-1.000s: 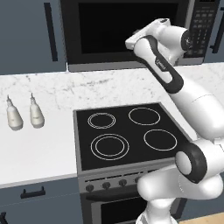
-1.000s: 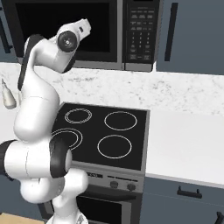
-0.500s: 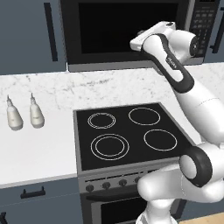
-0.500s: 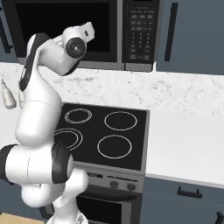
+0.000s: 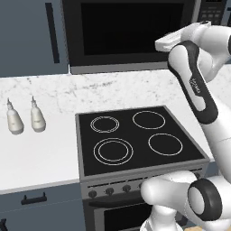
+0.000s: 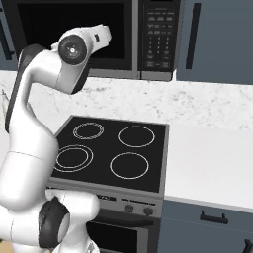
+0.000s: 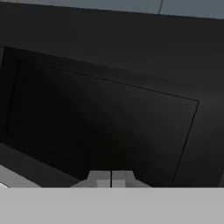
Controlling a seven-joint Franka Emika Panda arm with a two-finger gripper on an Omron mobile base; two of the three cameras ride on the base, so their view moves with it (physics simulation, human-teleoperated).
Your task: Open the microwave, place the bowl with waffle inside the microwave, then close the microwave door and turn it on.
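The microwave (image 5: pixel 131 67) stands above the counter with the microwave door (image 5: pixel 128 29) closed, its black glass dark. My gripper (image 5: pixel 159 44) hovers in front of the door's right end, close to the glass, left of the keypad panel (image 6: pixel 157 37). In the hand view the door's glass (image 7: pixel 100 118) is right ahead and my gripper (image 7: pixel 111 178) has its two fingertips pressed together, shut on nothing. The bowl and the waffle are out of view.
A black stove top (image 5: pixel 135 140) with several burner rings lies below the arm. Two small white bottles (image 5: pixel 15 121) (image 5: pixel 37 118) stand on the marble counter at left. Dark blue-grey cabinets (image 5: pixel 31 36) (image 6: pixel 217 39) flank the microwave. White counter (image 6: pixel 212 158) extends right.
My hand has shifted rightward along the microwave's front toward the keypad side, and the elbow has dropped. The fingers stay shut.
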